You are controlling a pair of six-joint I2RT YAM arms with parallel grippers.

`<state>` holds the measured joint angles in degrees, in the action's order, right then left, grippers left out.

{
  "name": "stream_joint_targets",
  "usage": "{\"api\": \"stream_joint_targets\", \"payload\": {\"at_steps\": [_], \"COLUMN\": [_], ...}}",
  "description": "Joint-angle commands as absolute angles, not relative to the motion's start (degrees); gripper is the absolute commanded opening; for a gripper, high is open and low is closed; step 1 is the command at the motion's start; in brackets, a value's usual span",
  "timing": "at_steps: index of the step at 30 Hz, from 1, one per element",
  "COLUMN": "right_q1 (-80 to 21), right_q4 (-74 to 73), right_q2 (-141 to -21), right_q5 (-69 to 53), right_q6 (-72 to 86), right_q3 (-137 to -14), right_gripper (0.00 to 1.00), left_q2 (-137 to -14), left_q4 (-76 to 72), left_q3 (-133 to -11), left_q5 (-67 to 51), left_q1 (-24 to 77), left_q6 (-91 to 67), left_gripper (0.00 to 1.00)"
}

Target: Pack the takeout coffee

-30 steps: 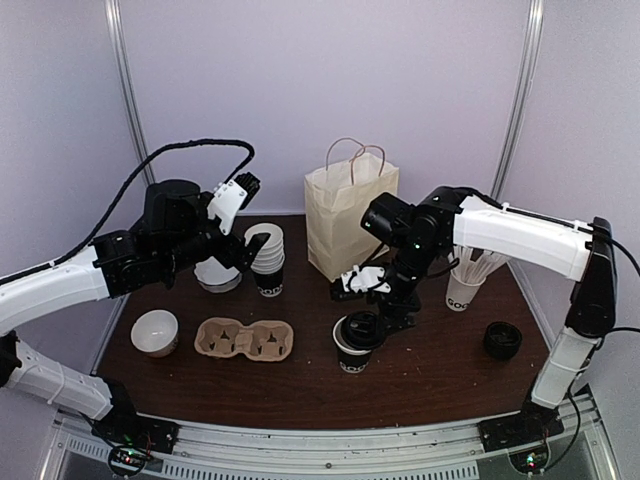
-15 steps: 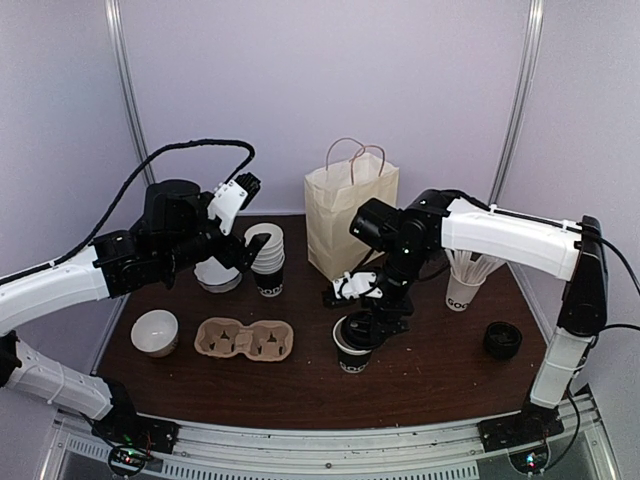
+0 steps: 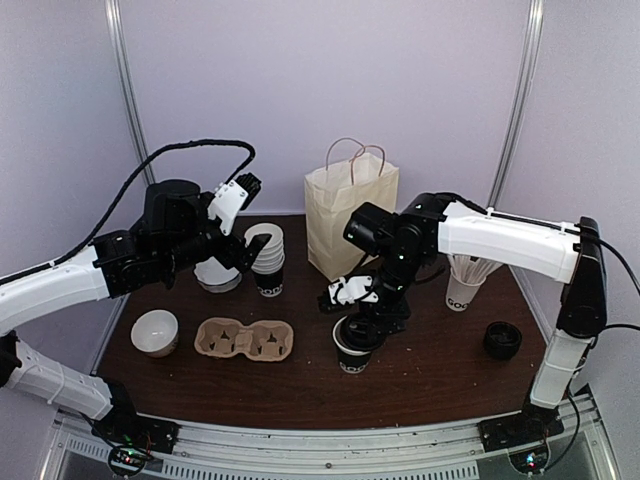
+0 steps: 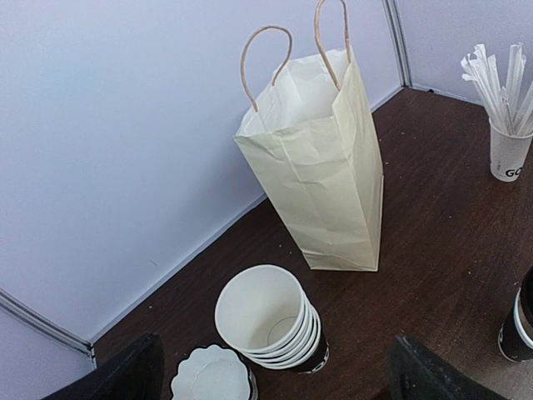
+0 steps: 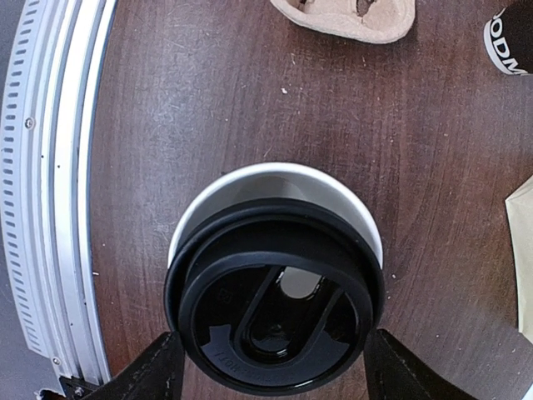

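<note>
The takeout coffee (image 3: 352,357) is a black cup with white lettering at the table's centre front. Its black lid (image 5: 275,308) sits a little off centre, so a crescent of the white rim (image 5: 275,172) shows. My right gripper (image 3: 364,322) points straight down over it. In the right wrist view its two fingers (image 5: 162,371) press against opposite sides of the lid, with the right gripper (image 5: 271,365) shut on it. My left gripper (image 3: 248,220) hangs open in the air over the stack of unlidded cups (image 4: 268,321), holding nothing.
A cream paper bag (image 3: 345,215) with handles stands open at the back centre. A cardboard cup carrier (image 3: 243,340) and a white bowl (image 3: 155,332) lie front left. A white cup of sticks (image 3: 465,285) and a pile of black lids (image 3: 502,340) are to the right.
My right gripper has shifted left and come down around the lid, and its fingers have narrowed onto it. The left arm has not moved.
</note>
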<state>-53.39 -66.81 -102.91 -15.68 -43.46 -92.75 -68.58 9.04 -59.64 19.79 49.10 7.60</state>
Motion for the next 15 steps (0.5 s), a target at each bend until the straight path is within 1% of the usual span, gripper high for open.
{"api": "stream_joint_targets", "payload": {"at_steps": [1,8,15], "right_q1": [-54.0,-54.1,-54.1], "right_q4": [-67.1,-66.7,-68.7], "right_q2": [-103.7,-103.9,-103.5], "right_q5": [-15.0,-14.1,-14.2], "right_q6": [-42.9,-42.4,-42.2], "right_q3": [-94.2,-93.8,-96.2], "right_gripper": [0.75,0.82,0.82], "left_q2": [-68.4,-68.3,-68.3], "left_q4": [6.6,6.7,6.8], "left_q3": [-59.3,-59.3,-59.3], "left_q5": [18.8,18.4,18.0], "left_q1": [48.8,48.8,48.8], "left_q6": [8.1,8.1,8.1], "left_gripper": [0.98,0.98,0.97]}}
